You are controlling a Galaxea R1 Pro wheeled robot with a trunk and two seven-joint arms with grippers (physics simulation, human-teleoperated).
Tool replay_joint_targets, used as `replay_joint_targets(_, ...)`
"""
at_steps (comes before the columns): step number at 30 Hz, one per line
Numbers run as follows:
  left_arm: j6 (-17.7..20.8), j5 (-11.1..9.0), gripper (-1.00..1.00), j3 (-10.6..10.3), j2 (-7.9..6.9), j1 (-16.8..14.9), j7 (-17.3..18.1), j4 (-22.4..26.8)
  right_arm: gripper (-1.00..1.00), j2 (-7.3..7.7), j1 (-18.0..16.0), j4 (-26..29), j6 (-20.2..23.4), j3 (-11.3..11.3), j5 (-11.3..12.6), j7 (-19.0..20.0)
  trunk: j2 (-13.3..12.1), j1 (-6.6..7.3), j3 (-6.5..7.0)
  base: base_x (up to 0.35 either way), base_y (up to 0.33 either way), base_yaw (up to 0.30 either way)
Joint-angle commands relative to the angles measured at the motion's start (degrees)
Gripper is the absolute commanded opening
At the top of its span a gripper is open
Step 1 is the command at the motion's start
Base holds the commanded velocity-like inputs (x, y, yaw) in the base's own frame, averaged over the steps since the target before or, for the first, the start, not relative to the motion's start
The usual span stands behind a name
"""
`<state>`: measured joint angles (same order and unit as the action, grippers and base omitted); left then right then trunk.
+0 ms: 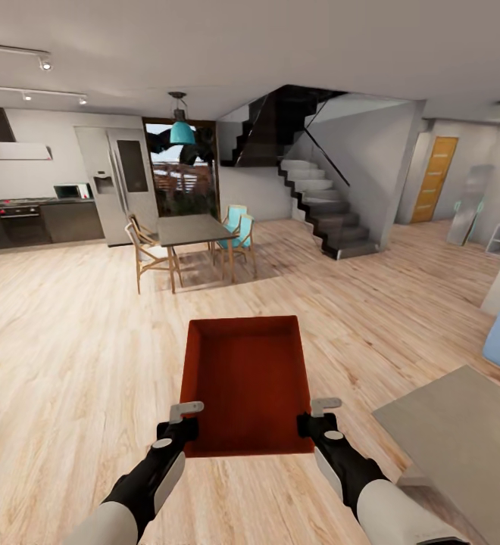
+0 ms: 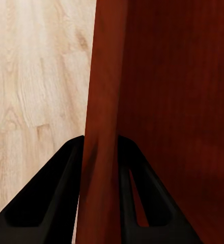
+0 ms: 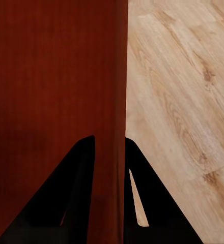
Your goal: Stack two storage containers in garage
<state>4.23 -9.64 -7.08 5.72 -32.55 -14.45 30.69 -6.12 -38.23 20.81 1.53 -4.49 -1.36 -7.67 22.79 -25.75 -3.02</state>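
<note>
Carried low and centred over the light wood plank floor [image 1: 68, 318]: one orange-red storage container [image 1: 246, 382], open top up, long axis running from near to far, straight ahead of the trunk. Held from both sides at the near end. Left pincer [image 1: 187, 422] pinching the left wall, one finger outside and one inside, as seen in the left wrist view, wall [image 2: 103, 127] running upright between the dark fingers [image 2: 46, 203]. Right pincer [image 1: 318, 418] clamped likewise on the right wall [image 3: 118, 101]. Both arms equally close, so container lying directly between the two pincers, bulk reaching farther away than either grip.

Still in the open living space: dining table [image 1: 193, 227] with chairs at far centre, staircase [image 1: 318, 204] at far right, kitchen units [image 1: 38, 219] at far left, orange door [image 1: 434, 178] beyond the stairs. No garage, no concrete yet. Probably mid-transport; next call likely steering the base while keeping the grips level and symmetrical. Second container not identified here.
</note>
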Motion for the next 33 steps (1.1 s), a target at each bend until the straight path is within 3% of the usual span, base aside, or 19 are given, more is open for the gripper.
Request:
replay_joint_targets(1,0.3,0.5,-1.00,-0.1,0.17,-0.1,-0.8,4.3,-1.00,-1.66,0.0,-0.2,0.4,-0.5,0.0,-0.7,0.1,-0.03,-0.14,0.000,0.000,0.027)
replay_joint_targets(25,0.4,0.6,-1.00,-0.1,0.17,-0.1,-0.9,4.2,-1.00,-1.79,0.0,-0.1,1.8,-0.5,-0.2,-0.7,0.1,-0.03,-0.14,0.001,0.001,0.002)
replay_joint_targets(33,0.4,0.6,-1.00,-0.2,0.17,-0.1,-0.9,3.7,-1.00,-1.79,0.0,-0.2,1.8,-0.5,-0.2,-0.7,0.1,-0.03,-0.14,0.246,0.091,0.000)
